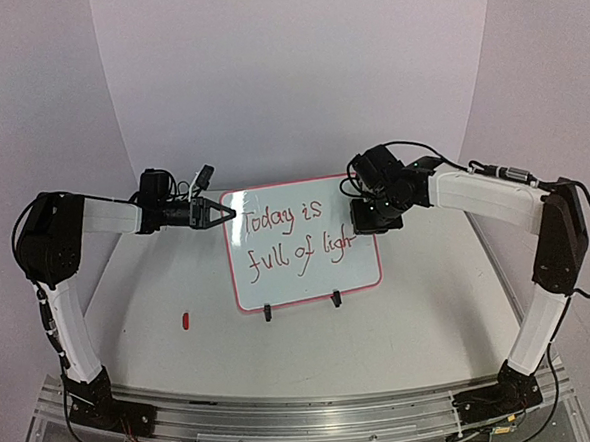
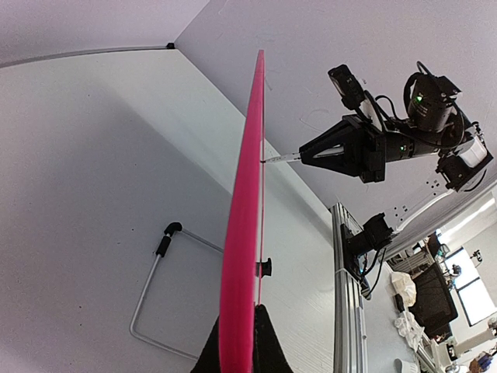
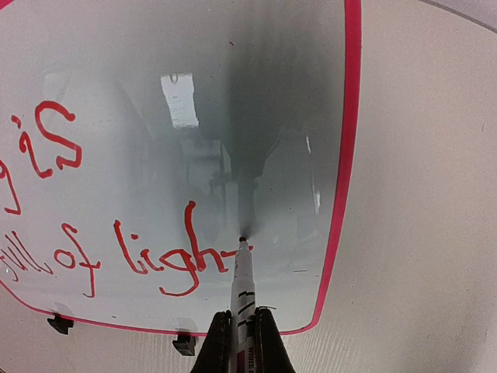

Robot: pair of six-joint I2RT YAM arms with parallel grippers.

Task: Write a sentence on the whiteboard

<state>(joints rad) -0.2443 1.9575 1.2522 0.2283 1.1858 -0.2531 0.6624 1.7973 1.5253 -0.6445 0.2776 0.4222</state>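
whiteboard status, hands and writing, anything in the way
Left hand shut on left edge of small red-framed glossy white board. Right hand shut on white marker, tip on board right after "ligh" of red handwritten lettering. Small red piece lies left, clear of board.

I see the whiteboard point(image 3: 256, 93) as glossy and mirror-smooth in a shiny pink-red plastic-looking frame point(image 2: 242, 233), the marker point(image 3: 243, 281) as smooth white plastic, the table point(image 1: 412, 324) as matt white, its near rail point(image 1: 287, 420) as brushed metal.
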